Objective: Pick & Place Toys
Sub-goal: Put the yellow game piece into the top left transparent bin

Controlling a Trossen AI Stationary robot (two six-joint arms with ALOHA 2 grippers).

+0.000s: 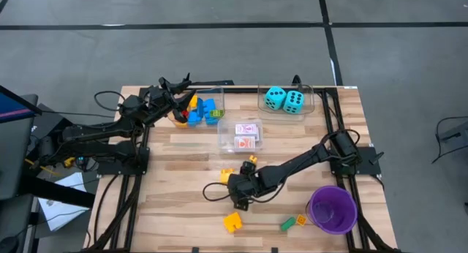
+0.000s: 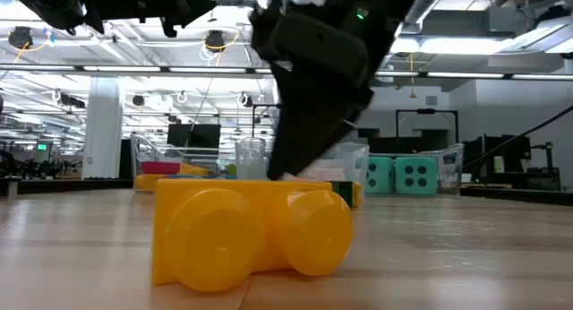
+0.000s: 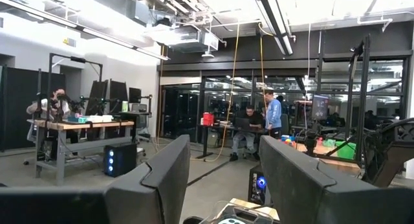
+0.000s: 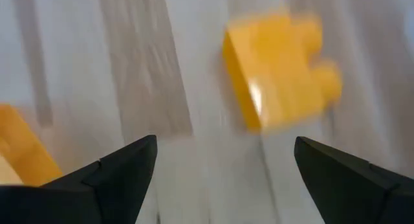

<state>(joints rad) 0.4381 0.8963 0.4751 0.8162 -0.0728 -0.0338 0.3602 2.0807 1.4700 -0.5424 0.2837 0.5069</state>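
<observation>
So the right gripper [image 1: 240, 200] is down low over the near middle of the wooden table [image 1: 183, 209], fingers spread apart with nothing between them, and the right wrist view shows a yellow brick [image 4: 275, 65] lying on the wood just ahead of the open fingers, blurry but clearly not gripped. Another yellow brick [image 1: 232, 222] sits just near of the gripper in the high view, and in the low view it fills the foreground [image 2: 251, 229] so much that it blocks most of what's behind it. It's the orange-yellow piece [image 4: 22, 153] cut off at the edge of the right wrist view, can't tell what shape it is there. The yellow brick [image 1: 227, 175] ahead of the fingers is just far-left of the gripper in the high view, and there's a green brick [image 1: 288, 224] next to the purple cup [image 1: 333, 209] at the near right. The left gripper [image 1: 178, 88] hangs over the far-left clear bin [image 1: 217, 99] holding a pile of bricks [image 1: 199, 111]; its fingers are apart and empty in the left wrist view, which mostly shows the room. The middle bin [image 1: 240, 135] has the card packs [image 1: 247, 134], and the two turquoise dice [image 1: 284, 99] sit in the far-right bin [image 1: 311, 99]. The bricks under the left arm are partly hidden, so I can't count them.
</observation>
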